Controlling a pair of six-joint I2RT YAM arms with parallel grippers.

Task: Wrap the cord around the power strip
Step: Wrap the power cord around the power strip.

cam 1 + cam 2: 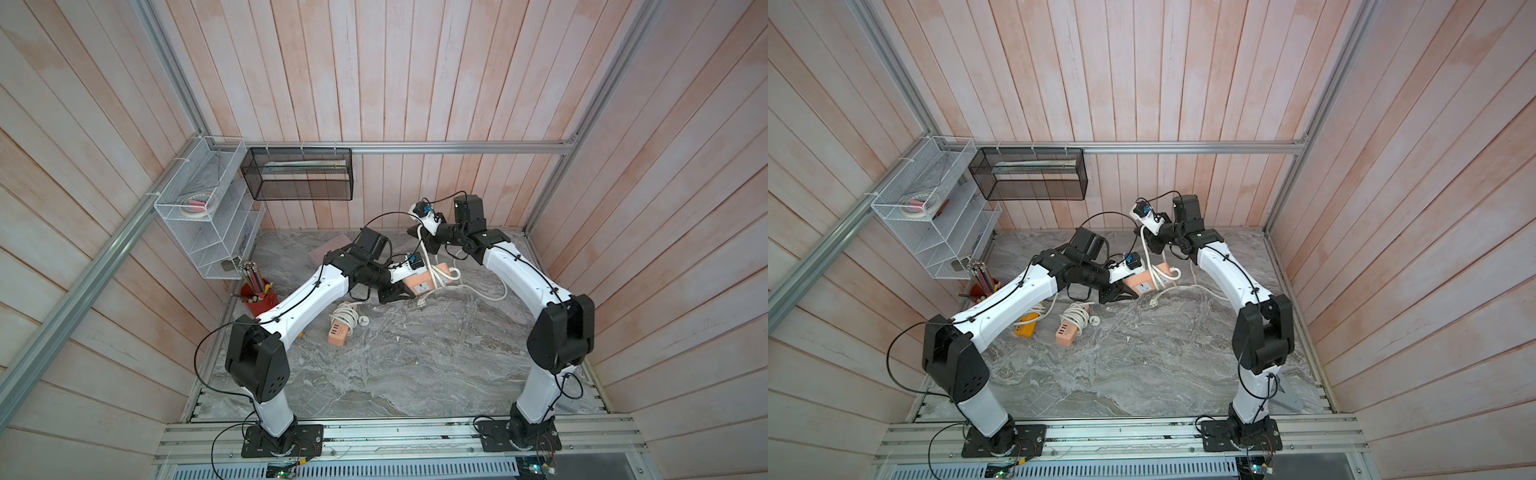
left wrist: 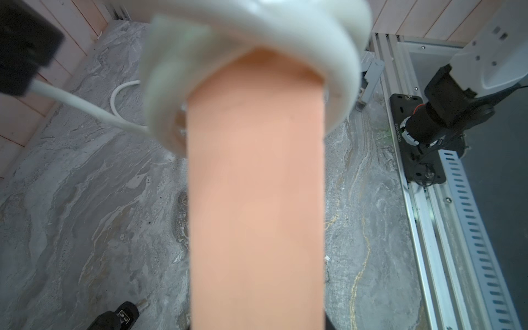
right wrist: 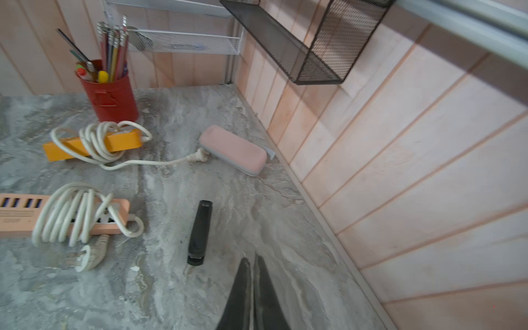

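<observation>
- Peach power strip point(image 1: 422, 284) is held well above the tabletop point(image 1: 415, 365), mid-back. The left end effector point(image 1: 405, 293) is clamped on its near end, and its long axis points toward the right arm.
- White cord point(image 2: 85, 105), already looped around the strip's far end, rises to the right end effector point(image 3: 252, 265), which is pinched closed on it.
- The left arm is held well up. The right wrist is raised by the back wall.

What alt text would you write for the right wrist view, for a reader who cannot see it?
The right gripper, shut, hangs over a grey marble table. Beyond it lie a black stapler-like tool, a pink case, an orange power strip and a pink power strip, each wrapped in its white cord, and a red cup of pencils.
</observation>
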